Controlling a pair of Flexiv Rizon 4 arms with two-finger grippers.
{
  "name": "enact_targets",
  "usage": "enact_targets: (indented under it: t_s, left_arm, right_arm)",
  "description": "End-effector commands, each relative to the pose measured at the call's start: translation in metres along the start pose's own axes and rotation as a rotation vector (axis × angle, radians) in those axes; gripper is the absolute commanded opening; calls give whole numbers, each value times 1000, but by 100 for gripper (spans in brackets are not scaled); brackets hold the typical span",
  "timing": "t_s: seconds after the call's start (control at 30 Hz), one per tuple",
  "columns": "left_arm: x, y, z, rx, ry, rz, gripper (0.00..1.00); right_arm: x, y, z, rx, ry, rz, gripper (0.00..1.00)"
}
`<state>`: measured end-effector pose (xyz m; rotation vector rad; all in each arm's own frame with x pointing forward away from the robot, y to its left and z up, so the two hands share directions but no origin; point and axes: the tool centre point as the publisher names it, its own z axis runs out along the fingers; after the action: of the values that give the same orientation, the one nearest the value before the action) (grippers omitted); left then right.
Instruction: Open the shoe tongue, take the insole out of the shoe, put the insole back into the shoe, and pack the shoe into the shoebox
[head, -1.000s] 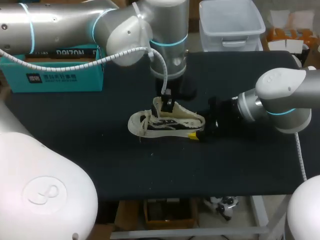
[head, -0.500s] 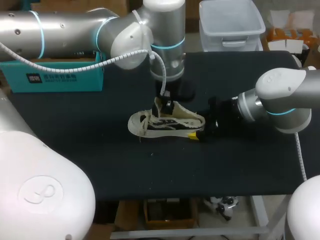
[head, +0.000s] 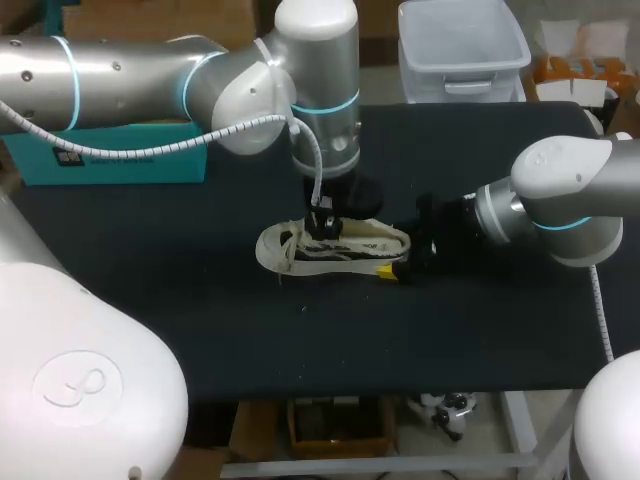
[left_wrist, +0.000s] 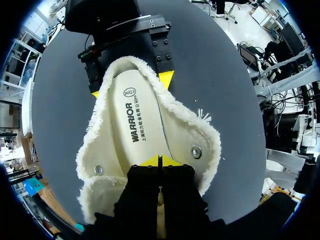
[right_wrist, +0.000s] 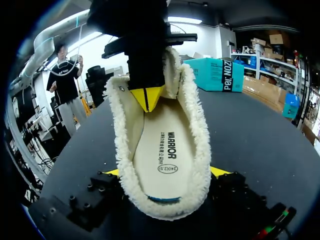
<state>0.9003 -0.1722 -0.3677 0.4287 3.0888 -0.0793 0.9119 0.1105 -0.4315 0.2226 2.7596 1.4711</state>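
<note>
A cream shoe (head: 335, 248) with a fleecy lining lies in the middle of the black table, toe to the left. Its white insole (left_wrist: 137, 125) lies flat inside, and the right wrist view also looks down on the insole (right_wrist: 162, 150). My left gripper (head: 322, 222) points down into the shoe's opening. Its yellow tips are shut together on top of the insole's front part (left_wrist: 159, 161), with nothing between them. My right gripper (head: 400, 262) is at the heel, with one fingertip (right_wrist: 112, 172) on each side of it, both touching.
A teal cardboard box (head: 130, 150) stands at the back left of the table. A clear plastic bin (head: 462, 45) sits at the back right. In front of the shoe lies bare black tabletop (head: 200, 330).
My left arm has come down and a little left, bringing its shut tips from above the shoe into the opening. The raised cream flap has gone down. The right arm has not moved.
</note>
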Motion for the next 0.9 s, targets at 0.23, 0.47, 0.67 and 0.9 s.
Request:
enact_targets:
  t_s: [0.23, 0.47, 0.67, 0.9]
  left_arm:
    - [5, -1, 14, -8, 32, -35, 0]
    - [3, -6, 25, -41, 19, -111, 0]
    - [6, -4, 33, -22, 50, -119, 0]
    - [11, -3, 36, -22, 37, -138, 0]
  right_arm:
    - [-1, -5, -1, -3, 2, 1, 0]
    - [-1, -5, -1, -3, 2, 1, 0]
    - [-1, -5, -1, -3, 2, 1, 0]
    - [-1, -5, -1, -3, 2, 1, 0]
